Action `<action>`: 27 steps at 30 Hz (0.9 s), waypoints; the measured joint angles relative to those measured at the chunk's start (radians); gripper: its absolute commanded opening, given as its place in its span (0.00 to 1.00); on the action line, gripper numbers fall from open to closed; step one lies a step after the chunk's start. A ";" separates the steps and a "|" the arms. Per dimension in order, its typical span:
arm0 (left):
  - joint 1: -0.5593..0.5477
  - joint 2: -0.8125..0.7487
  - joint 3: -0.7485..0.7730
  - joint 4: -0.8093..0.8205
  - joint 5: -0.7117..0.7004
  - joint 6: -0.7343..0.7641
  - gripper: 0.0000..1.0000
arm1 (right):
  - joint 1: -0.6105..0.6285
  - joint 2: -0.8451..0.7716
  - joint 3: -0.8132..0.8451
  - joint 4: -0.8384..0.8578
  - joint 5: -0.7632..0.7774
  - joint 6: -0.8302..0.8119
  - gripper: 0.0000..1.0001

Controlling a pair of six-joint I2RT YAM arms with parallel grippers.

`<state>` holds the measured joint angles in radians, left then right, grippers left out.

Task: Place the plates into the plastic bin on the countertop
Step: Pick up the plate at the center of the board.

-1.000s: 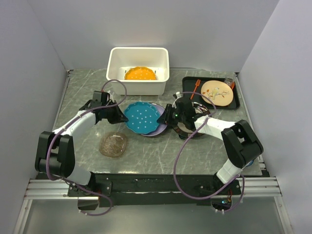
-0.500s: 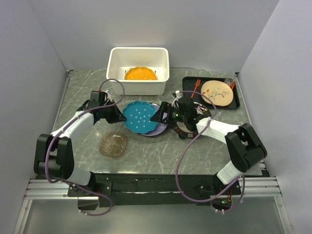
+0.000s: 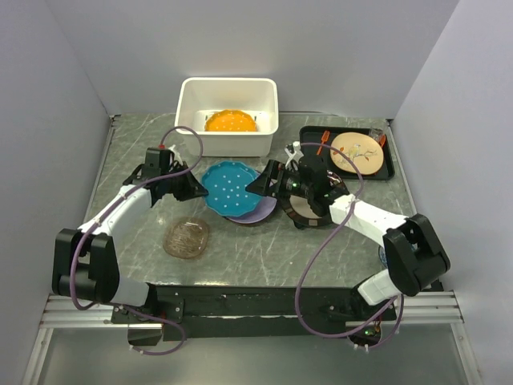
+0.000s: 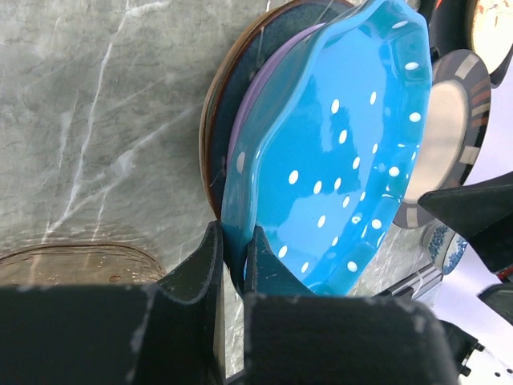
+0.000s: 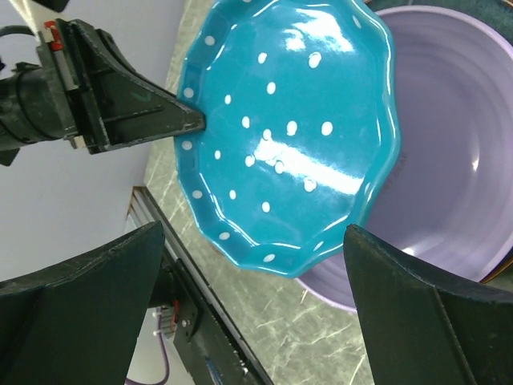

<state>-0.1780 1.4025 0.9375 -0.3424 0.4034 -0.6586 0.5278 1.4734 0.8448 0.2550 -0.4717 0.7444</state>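
Note:
My left gripper is shut on the left rim of the teal dotted plate, which is tilted up off the stack. In the top view this plate hangs over the lavender plate and the dark teal plate beneath it. By the plate's right edge, my right gripper stands open and holds nothing; in its wrist view the plate's rim lies between the spread fingers. The white plastic bin at the back holds the orange dotted plate.
An amber glass plate lies front left. A dark-rimmed cream plate sits under my right arm. A black tray with a tan plate stands back right. Grey walls close in both sides.
My right gripper's jaws have spread wide and the arm has risen. My left gripper has raised the teal plate slightly toward the bin.

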 measured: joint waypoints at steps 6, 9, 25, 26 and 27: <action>0.000 -0.018 0.000 0.000 -0.001 0.000 0.01 | 0.000 -0.045 -0.001 -0.002 0.011 -0.002 1.00; 0.002 -0.022 0.002 0.000 -0.002 -0.001 0.01 | 0.000 -0.068 -0.002 -0.004 0.015 -0.005 1.00; 0.008 -0.029 0.093 -0.034 -0.030 -0.007 0.01 | 0.000 -0.099 -0.032 -0.047 0.041 -0.032 1.00; 0.008 -0.032 0.095 -0.034 -0.034 -0.006 0.01 | 0.000 -0.099 -0.033 -0.047 0.042 -0.033 1.00; 0.009 -0.034 0.095 -0.037 -0.036 -0.006 0.01 | 0.000 -0.101 -0.035 -0.049 0.042 -0.035 1.00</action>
<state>-0.1688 1.3689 1.0328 -0.3798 0.3672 -0.6647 0.5278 1.3720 0.8093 0.2062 -0.4294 0.7097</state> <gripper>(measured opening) 0.079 0.998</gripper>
